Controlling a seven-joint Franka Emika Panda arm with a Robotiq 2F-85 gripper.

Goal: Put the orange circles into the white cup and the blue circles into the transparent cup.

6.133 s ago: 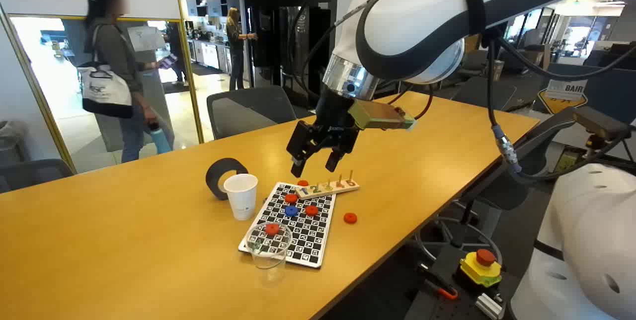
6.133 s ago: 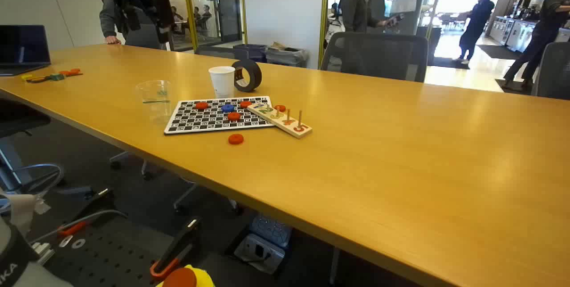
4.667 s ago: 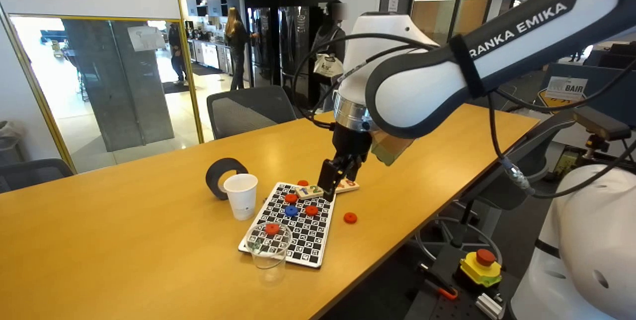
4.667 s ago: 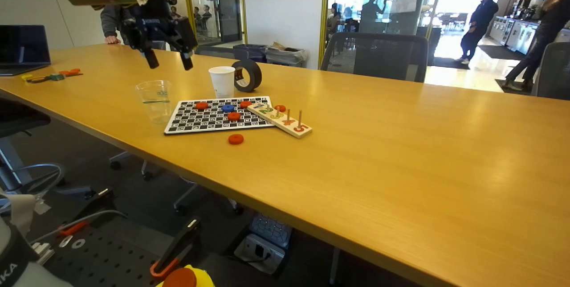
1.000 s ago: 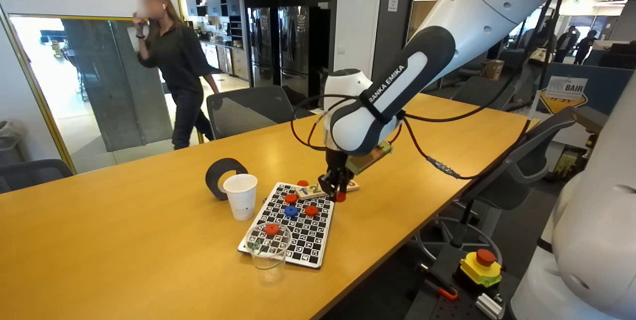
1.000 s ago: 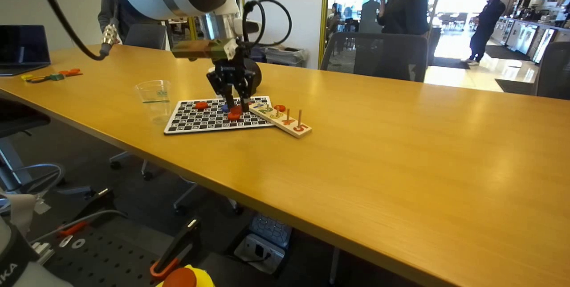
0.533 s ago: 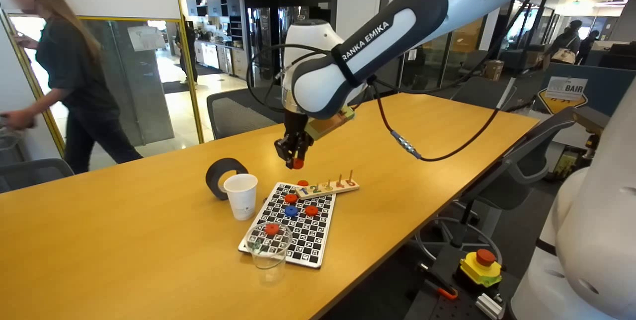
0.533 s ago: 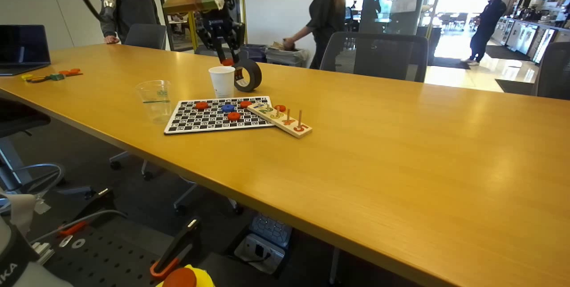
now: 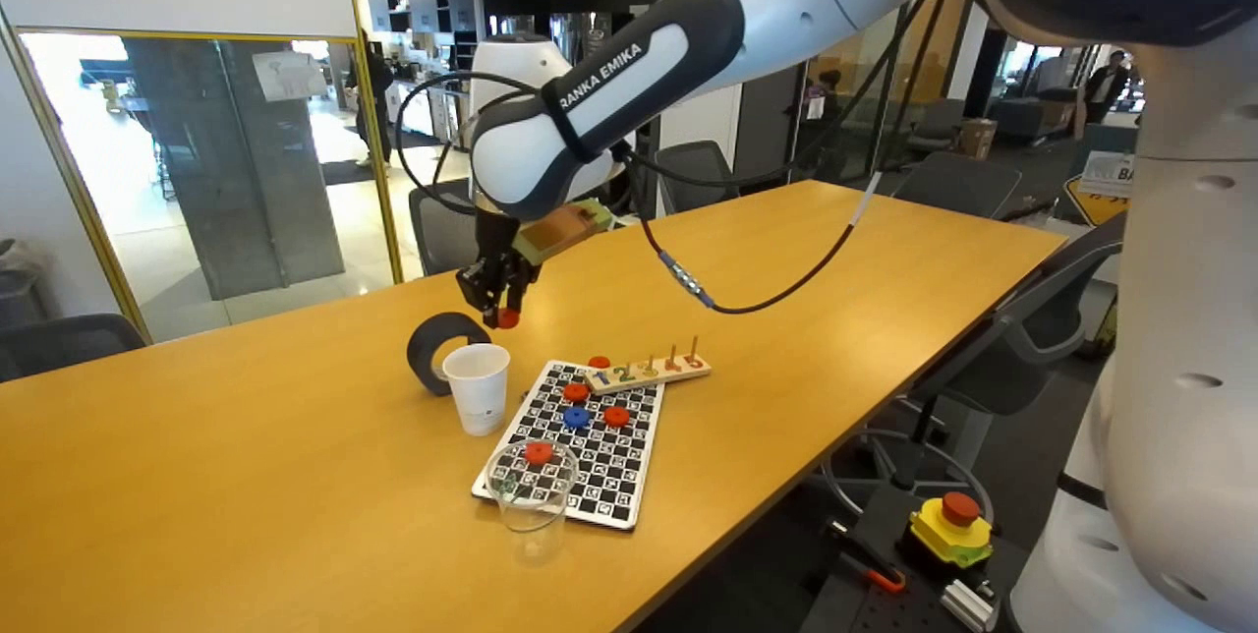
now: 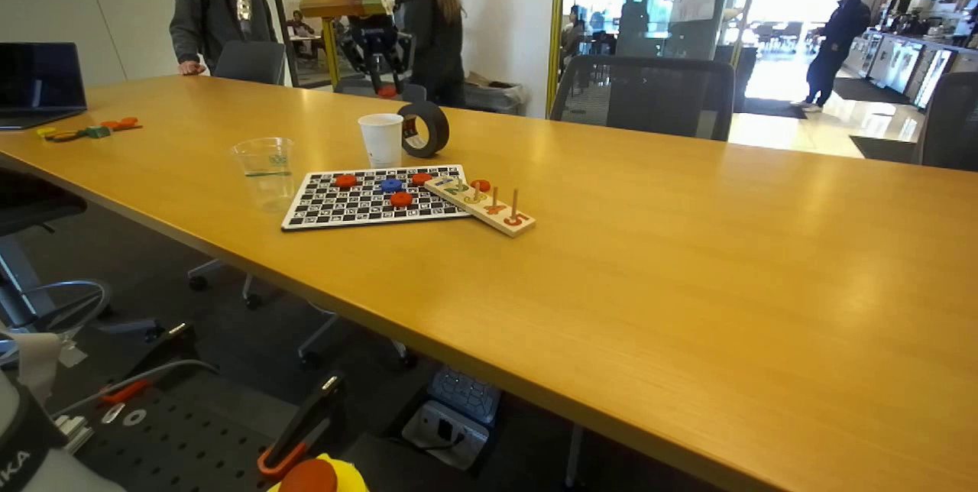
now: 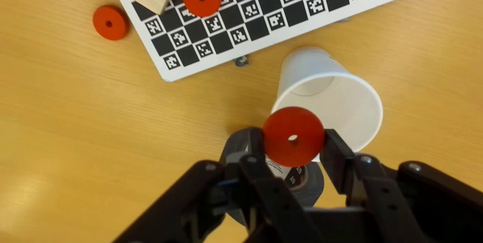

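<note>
Within the last second the gripper (image 11: 294, 137) had swept left from near the right edge of the checkered board (image 9: 619, 466) to a place above the far side of the white cup (image 9: 479, 392), taking one orange disc (image 9: 507, 319) with it. For the task this meant that the pick looked done and the drop into the cup seemed to come next. The jaws were closed on the disc's rim, parted only by its width. In both exterior views the disc hung higher than the cup's mouth and apart from it; in the wrist view it overlapped the mouth's edge and the black tape roll (image 11: 314, 184), so a small move toward the near side seemed wanted before letting go. The held disc was flat and round, deep orange-red, darker from above than the loose ones, with a small hole through which something pale showed. Four more orange discs (image 9: 616, 416) and a single blue disc (image 9: 575, 417) lay on or beside the board, and the transparent cup (image 9: 531, 518) stood just beside its near end.
</note>
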